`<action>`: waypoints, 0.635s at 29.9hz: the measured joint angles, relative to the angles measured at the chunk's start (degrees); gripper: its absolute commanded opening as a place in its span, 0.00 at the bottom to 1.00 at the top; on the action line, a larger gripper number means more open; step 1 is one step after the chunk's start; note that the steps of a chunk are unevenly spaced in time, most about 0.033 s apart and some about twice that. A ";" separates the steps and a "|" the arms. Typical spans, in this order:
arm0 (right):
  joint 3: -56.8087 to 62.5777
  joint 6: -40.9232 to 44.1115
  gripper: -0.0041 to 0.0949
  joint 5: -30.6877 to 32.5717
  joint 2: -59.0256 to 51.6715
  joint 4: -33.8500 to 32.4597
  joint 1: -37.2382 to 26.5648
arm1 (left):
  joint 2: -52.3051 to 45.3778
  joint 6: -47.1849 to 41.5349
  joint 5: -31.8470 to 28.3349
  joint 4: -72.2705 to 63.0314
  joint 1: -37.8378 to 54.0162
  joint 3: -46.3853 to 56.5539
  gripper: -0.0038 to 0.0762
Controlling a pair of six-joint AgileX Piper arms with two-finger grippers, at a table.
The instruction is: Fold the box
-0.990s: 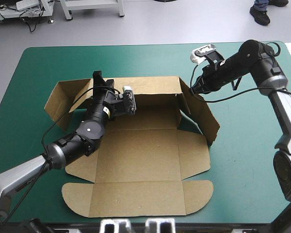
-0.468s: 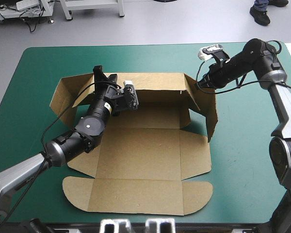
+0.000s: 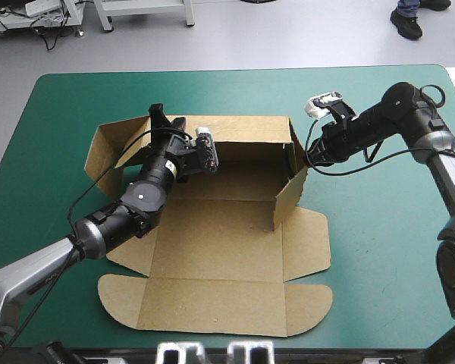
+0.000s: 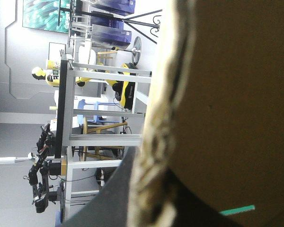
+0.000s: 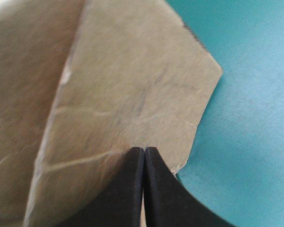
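Note:
The brown box (image 3: 220,250) lies open on the teal-green table (image 3: 379,250), its back wall raised. My left gripper (image 3: 158,120) is at the back wall's left corner; in the left wrist view the board (image 4: 236,94) fills the space ahead, its edge running between the black fingers (image 4: 118,194), shut on it. My right gripper (image 3: 305,155) is at the back right corner, where the right side wall (image 3: 288,197) stands and angles inward. In the right wrist view the gripper (image 5: 144,151) forms a pointed arch against the board (image 5: 132,80), a thin pale strip between the fingers.
The left side flap (image 3: 106,148) stands outward beyond my left gripper. The lid panel and its rounded flaps (image 3: 212,307) lie flat toward the near edge. Bare teal-green cover (image 5: 255,118) spreads to the right of the box.
The right side wall, earlier splayed outward, has been raised and swung inward with my right gripper. The left gripper has stayed at the back wall's left corner, shifting slightly.

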 measured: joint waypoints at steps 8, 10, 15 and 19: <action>10.50 -14.77 0.02 -4.34 -4.93 8.14 0.00 | 0.00 0.20 -0.04 0.00 0.00 0.00 0.03; 13.31 -16.36 0.02 -8.34 -6.24 8.58 0.00 | 0.00 1.32 -0.07 0.00 0.00 0.00 0.03; 21.33 -26.33 0.02 -17.32 -11.30 15.52 0.08 | 0.00 1.98 -0.31 0.00 0.00 0.00 0.03; 27.04 -32.76 0.02 -23.45 -14.90 17.88 2.11 | 0.06 2.06 -0.53 0.00 0.00 0.00 0.04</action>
